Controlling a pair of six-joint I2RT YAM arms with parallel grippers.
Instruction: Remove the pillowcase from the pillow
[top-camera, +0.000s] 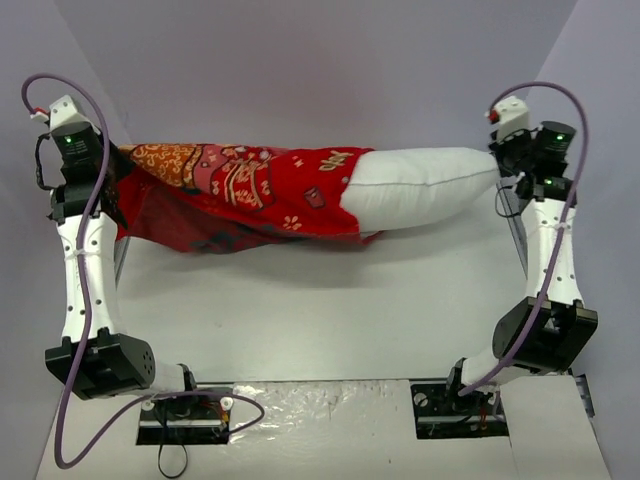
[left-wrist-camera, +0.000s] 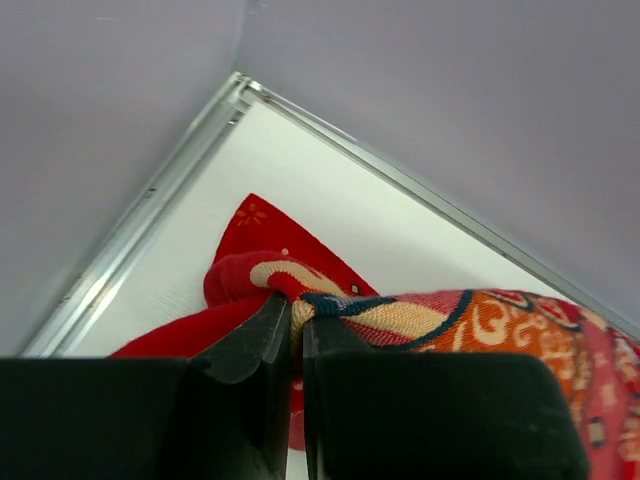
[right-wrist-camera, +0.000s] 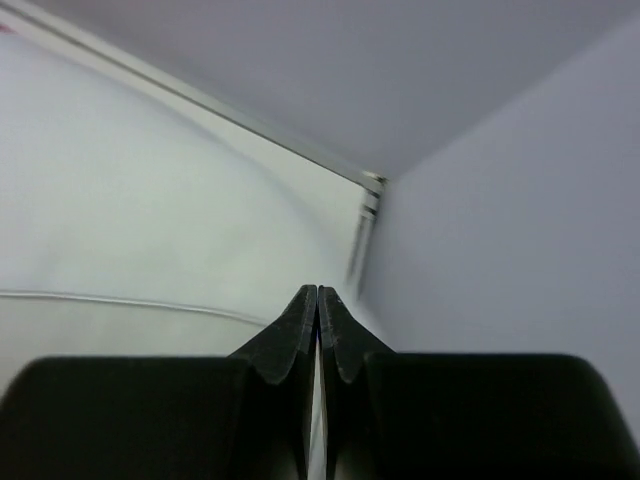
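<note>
The red pillowcase (top-camera: 240, 190) with gold and white print is held up in the air above the table and covers the left part of the white pillow (top-camera: 420, 185). The pillow's bare right half sticks out of it. My left gripper (top-camera: 118, 155) is shut on the pillowcase's far-left corner; the left wrist view shows the jaws (left-wrist-camera: 296, 305) pinching a bunched fold of the pillowcase (left-wrist-camera: 450, 320). My right gripper (top-camera: 500, 165) sits at the pillow's right end. In the right wrist view its jaws (right-wrist-camera: 318, 292) are shut tip to tip, the pillow (right-wrist-camera: 120, 230) a white blur to their left. No fabric shows between the tips.
The white table (top-camera: 320, 310) is boxed in by grey walls on the left, back and right. A metal rail (left-wrist-camera: 150, 200) runs along its left edge and another along the right edge (top-camera: 518, 240). Both arm bases stand at the near edge.
</note>
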